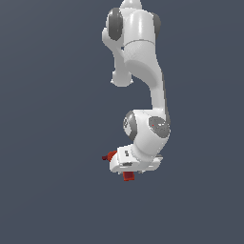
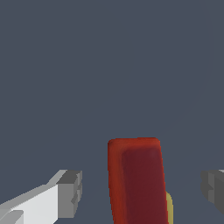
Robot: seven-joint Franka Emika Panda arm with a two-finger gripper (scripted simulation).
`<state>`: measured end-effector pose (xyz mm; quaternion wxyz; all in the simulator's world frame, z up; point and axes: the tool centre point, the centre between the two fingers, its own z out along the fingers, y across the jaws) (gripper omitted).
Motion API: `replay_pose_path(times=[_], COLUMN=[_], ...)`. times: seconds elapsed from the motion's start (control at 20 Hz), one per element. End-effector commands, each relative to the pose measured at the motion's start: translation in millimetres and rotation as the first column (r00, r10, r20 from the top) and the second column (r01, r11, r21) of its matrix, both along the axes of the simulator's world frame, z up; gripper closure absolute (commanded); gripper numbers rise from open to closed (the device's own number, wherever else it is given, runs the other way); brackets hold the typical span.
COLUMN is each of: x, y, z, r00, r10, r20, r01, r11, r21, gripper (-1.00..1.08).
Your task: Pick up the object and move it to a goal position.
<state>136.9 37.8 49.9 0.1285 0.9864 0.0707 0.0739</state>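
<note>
**One drill, one arm, claw spread wide around it**

Exterior view first: there's exactly one robot arm (image 1: pixel 143 71), white with grey joint caps, hanging down over a plain dark grey-blue surface. Under its hand sits one red drill (image 1: pixel 112 155). Most of it is hidden by the hand, so only two red bits show. One pokes out toward the exterior view's left with a small dark nose tip, and one red block sticks out below the hand. So the nose points toward the exterior view's left and the long axis runs roughly sideways in this view. The claw (image 1: pixel 125 167) itself is mostly hidden here; I can't read its gap from this angle.

Wrist view: one drill again, seen as a tall red slab with a darker maroon panel and rounded corners, plus a thin yellowish patch along one edge near the frame border. Two fingers (image 2: pixel 70 193) are visible, grey pads on white links, one on each side of the drill, both well apart from it with open background in between. So the claw (image 2: pixel 142 190) is wide, gripping nothing, with the drill sitting between the fingers.
</note>
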Motion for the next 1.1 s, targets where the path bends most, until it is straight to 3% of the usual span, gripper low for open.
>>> replay_pose_path(times=[0.0,0.55,0.6,1.05], x=[0,5,5,5], y=[-1,-8,-8,-8], z=[-2,-29,-29,-29], r00=[1.0,1.0,1.0,1.0], r10=[0.0,0.001,0.001,0.001], r20=[0.0,0.002,0.002,0.002], r01=[0.0,-0.001,-0.001,-0.001], r11=[1.0,1.0,1.0,1.0], r21=[0.0,-0.002,-0.002,-0.002], gripper=[-1.0,-1.0,1.08,1.08])
